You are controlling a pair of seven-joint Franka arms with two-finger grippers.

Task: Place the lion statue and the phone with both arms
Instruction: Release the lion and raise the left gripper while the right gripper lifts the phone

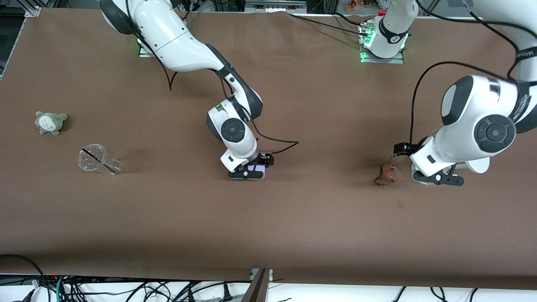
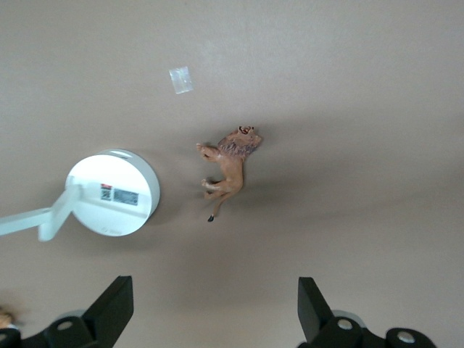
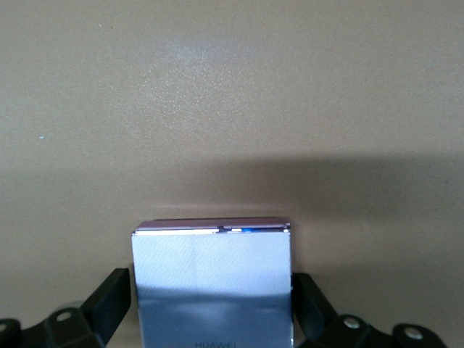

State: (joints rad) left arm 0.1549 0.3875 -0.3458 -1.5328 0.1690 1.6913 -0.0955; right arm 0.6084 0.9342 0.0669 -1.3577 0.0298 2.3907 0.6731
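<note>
The lion statue (image 1: 386, 175) lies on its side on the brown table toward the left arm's end; it also shows in the left wrist view (image 2: 230, 168). My left gripper (image 1: 438, 178) is beside it, open and empty, clear of it (image 2: 215, 290). The phone (image 1: 255, 168), a pale lavender rectangle, lies at the middle of the table. My right gripper (image 1: 251, 171) is low over it, one finger on each side of it. In the right wrist view the phone (image 3: 212, 283) fills the span between the fingers (image 3: 116, 290), with a thin gap showing at one finger.
A white round-based device (image 1: 478, 164) stands beside the left gripper (image 2: 116, 192). A clear plastic cup (image 1: 98, 159) lies on its side and a grey-green plush (image 1: 50, 122) sits toward the right arm's end. A small tape patch (image 1: 400, 204) marks the table near the lion.
</note>
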